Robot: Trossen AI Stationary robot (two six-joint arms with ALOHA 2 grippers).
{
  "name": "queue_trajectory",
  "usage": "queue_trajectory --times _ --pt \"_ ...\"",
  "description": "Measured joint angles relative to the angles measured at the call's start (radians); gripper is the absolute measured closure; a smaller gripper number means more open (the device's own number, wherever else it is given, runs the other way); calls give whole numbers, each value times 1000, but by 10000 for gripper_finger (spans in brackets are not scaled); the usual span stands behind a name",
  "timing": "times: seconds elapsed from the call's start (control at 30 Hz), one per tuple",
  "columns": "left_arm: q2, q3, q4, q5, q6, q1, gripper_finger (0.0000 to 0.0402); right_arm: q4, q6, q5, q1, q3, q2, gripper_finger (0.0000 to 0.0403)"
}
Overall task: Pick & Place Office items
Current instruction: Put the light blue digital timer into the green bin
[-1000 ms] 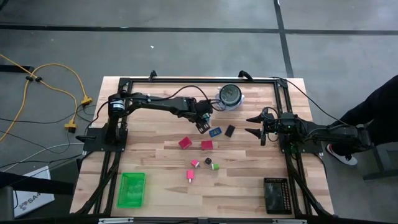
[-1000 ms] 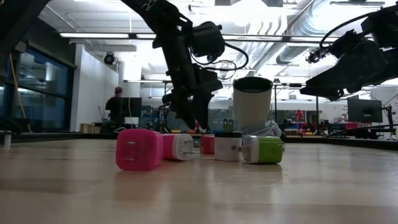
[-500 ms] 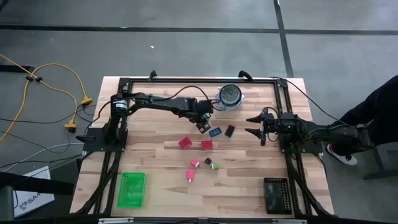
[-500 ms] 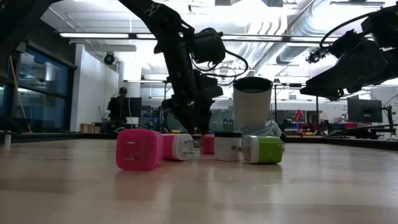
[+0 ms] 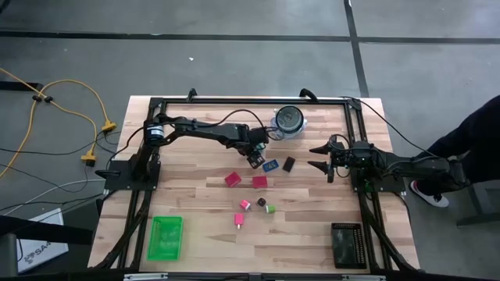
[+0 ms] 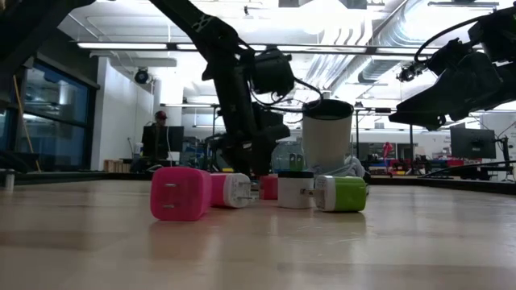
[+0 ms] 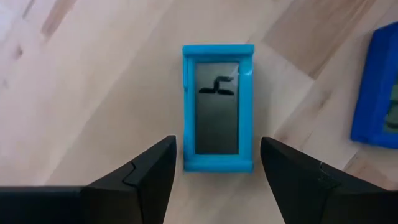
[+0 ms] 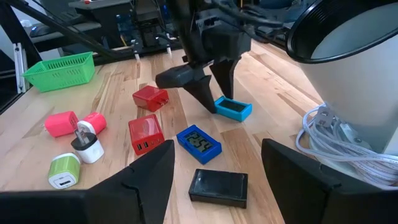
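- Risk no. 1: L gripper comes down off-centre on the teal clock. One finger then lands on the frame edge and shoves or tips it instead of straddling it.
- Risk no. 2: blue clock lies just beside the teal one. A wide-open finger could clip it on the way down and knock it askew.
- Risk no. 3: teal clock is flat and low. A pinch too high would slip off, I'd guess.
- Teal clock: flat on the table, screen up, near the table's far-middle, between the cup and the red blocks.
- Long axis runs straight away from the wrist cam, so fingers sit either side of its short width. Good alignment for a side pinch.
- L gripper: fingers spread, nothing held, poised over the clock's near end.
- R gripper: fingers apart, empty, waiting at the table's right side, well apart from the items.
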Motion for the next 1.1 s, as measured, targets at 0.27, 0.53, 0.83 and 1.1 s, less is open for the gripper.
queue_trajectory --times 0.27,0.53,0.83,1.1 --pt "19 3 26 28 11 7 174 0 0 0 0 0 0 174" --pt "19 3 28 28 12 7 174 0 0 0 0 0 0 174" --pt "20 2 29 25 13 7 189 0 0 0 0 0 0 174" --pt "20 2 29 24 13 7 204 0 0 0 0 0 0 174"
